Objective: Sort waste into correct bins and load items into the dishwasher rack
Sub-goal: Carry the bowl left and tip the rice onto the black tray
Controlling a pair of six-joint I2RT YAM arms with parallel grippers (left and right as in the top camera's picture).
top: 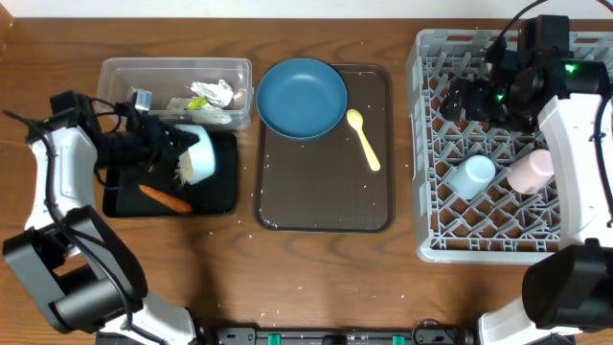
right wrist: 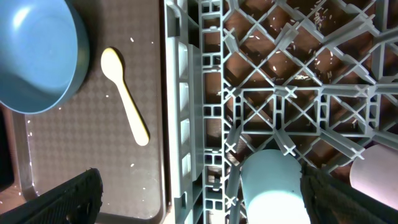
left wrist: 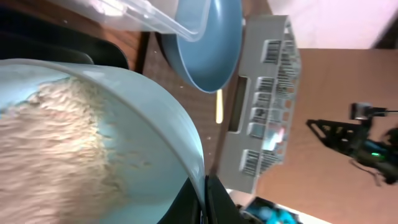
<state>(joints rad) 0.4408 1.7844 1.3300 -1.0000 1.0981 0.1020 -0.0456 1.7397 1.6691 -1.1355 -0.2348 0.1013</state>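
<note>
Your left claw [top: 172, 146] is clamped on the white bowl [top: 203, 153]. The bowl is tipped on its side over the black tray [top: 218, 195], mouth facing 9 o'clock, with rice [left wrist: 56, 143] inside. The carrot piece [top: 165, 198] lies at its 7 o'clock, running 10-to-4. Your right claw [top: 465, 96] hangs wide open above the rack [top: 427, 192].

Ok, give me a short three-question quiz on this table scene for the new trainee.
1. True or false: the orange carrot piece lies on the black tray.
2. What does the left tool grip? A. pale yellow spoon B. small white bowl C. dark blue bowl
3. How many cups sit in the dishwasher rack?
Key: 1 true. 2 B. 3 two, the light blue cup and the pink cup.
</note>
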